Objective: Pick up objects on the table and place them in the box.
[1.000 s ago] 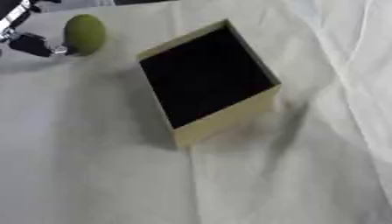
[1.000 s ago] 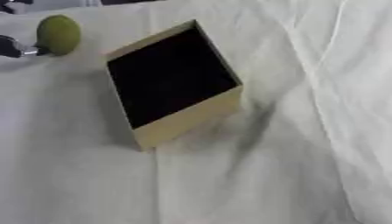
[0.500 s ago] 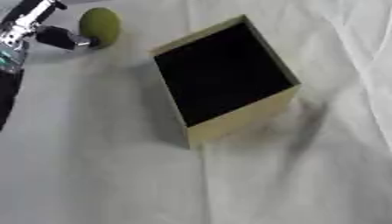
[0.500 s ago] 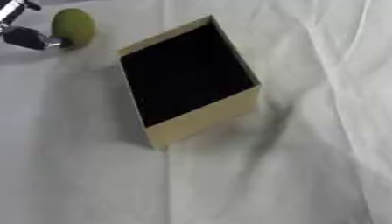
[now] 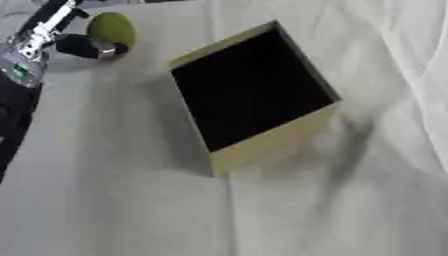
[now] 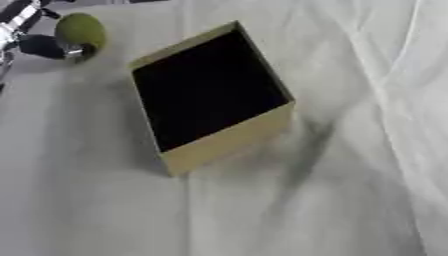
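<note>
A green round object (image 5: 111, 30) lies on the white cloth at the far upper left. My left hand (image 5: 39, 37), black and silver, comes in from the left edge and touches the object's left and lower side. It is open and does not hold the object. A tan box (image 5: 262, 145) with a dark inside stands open in the middle of the cloth, turned corner-on, with nothing showing in it. The right hand shows in no view.
The white cloth (image 5: 122, 200) covers the whole table, with folds running down the right side (image 6: 394, 100). A dark strip (image 5: 10, 125) of my left arm lies along the left edge.
The whole picture has shifted, so the camera moved. My left hand has come further into view and stays against the green object; the box has not moved on the cloth.
</note>
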Robot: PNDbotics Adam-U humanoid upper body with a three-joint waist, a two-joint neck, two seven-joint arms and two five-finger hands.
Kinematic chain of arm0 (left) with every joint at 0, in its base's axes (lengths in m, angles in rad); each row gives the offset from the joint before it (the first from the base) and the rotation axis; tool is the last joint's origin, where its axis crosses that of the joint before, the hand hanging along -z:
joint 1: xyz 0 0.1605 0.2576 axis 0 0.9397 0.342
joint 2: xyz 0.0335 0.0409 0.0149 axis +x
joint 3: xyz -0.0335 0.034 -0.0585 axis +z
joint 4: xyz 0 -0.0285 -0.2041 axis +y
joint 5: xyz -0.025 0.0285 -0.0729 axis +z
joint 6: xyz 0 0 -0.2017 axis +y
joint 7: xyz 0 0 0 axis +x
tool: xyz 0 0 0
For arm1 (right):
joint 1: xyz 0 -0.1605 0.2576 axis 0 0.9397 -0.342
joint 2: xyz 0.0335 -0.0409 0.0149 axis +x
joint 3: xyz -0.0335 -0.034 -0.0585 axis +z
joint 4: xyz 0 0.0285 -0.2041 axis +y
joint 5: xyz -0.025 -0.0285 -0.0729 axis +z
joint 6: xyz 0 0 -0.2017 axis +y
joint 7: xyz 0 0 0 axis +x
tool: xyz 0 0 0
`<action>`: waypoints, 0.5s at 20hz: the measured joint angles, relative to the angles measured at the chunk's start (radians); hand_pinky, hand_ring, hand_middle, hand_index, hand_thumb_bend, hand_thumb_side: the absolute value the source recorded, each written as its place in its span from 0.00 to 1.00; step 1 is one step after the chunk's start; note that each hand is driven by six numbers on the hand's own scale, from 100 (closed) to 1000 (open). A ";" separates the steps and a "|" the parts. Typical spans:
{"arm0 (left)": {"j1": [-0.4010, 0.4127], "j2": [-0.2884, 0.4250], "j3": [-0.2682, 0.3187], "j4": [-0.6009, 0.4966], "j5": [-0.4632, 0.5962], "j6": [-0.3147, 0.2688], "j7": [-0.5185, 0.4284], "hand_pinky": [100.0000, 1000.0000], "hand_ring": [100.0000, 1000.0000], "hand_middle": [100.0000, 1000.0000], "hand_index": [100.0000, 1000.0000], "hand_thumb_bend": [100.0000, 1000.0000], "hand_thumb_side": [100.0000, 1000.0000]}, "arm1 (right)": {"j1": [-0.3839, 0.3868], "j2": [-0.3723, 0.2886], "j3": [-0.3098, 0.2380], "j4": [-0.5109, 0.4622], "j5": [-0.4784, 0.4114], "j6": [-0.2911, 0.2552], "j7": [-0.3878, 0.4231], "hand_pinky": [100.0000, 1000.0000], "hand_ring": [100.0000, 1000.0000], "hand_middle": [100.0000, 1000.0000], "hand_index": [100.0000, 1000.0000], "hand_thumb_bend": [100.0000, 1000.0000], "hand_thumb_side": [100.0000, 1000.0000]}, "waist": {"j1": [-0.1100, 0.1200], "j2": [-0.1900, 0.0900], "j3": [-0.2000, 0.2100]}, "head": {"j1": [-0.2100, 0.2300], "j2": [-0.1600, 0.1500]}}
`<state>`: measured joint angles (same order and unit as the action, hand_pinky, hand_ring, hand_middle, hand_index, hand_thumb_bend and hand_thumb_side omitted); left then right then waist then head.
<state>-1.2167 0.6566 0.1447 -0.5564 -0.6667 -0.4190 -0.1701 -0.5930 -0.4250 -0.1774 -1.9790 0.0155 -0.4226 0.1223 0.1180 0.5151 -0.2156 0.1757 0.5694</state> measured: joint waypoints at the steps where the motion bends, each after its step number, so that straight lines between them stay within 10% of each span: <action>1: 0.000 -0.001 0.000 0.000 0.002 0.001 -0.002 0.79 1.00 0.86 0.85 0.59 0.16 | 0.000 0.000 0.000 0.000 0.000 0.001 0.001 0.86 0.89 0.61 0.74 0.00 0.40 | 0.001 0.001 -0.001 | 0.000 0.000; 5: 0.000 -0.009 0.001 0.000 0.016 0.001 -0.004 0.66 0.88 0.75 0.77 0.24 0.00 | -0.001 0.005 0.000 0.000 0.000 0.003 0.003 0.86 0.89 0.61 0.74 0.00 0.41 | 0.002 0.001 -0.005 | 0.000 0.000; 10: 0.000 -0.009 0.004 0.000 0.044 0.008 0.005 0.61 0.84 0.72 0.75 0.14 0.00 | 0.000 0.008 0.000 0.000 0.000 0.007 0.007 0.86 0.89 0.61 0.74 0.00 0.41 | 0.002 0.001 -0.005 | 0.000 0.000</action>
<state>-1.2167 0.6473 0.1487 -0.5561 -0.6223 -0.4106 -0.1649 -0.5927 -0.4171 -0.1774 -1.9790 0.0155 -0.4153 0.1289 0.1205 0.5166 -0.2205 0.1757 0.5692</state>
